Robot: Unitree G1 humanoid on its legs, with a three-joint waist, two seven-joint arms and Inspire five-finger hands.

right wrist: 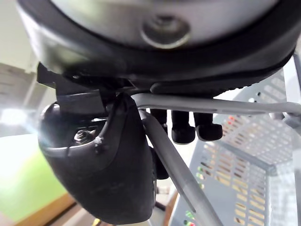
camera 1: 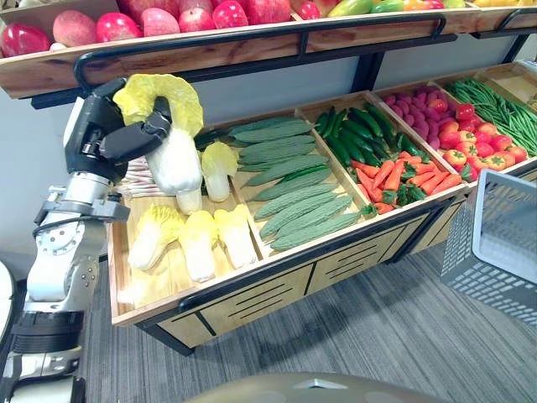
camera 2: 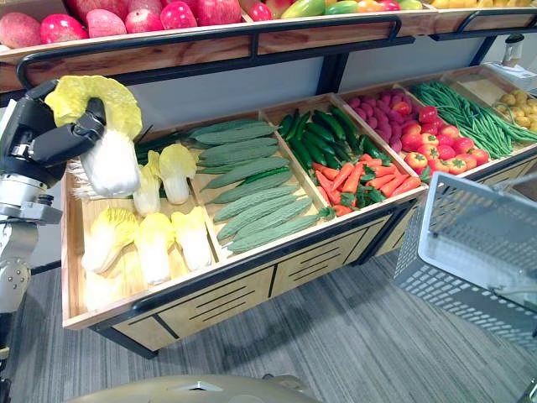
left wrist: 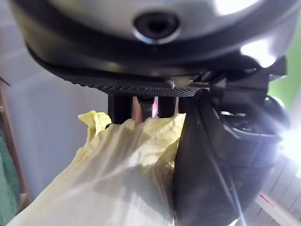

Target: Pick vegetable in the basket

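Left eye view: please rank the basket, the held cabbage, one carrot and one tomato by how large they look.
1. The basket, though it is cut by the edge and nearer the camera.
2. The cabbage in the left hand.
3. A carrot and a tomato: about alike, the carrot longer, the tomato rounder.

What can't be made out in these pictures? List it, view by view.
- Inside of the basket: eye views, cut off by the right edge; its mesh wall screens any contents.
- The cabbage in the left hand: left wrist view, its stem end runs off the frame.
- The top-shelf fruit: eye views, cut by the top edge.
- Surroundings past the right hand, curled round the basket's handle: right wrist view, blurred.
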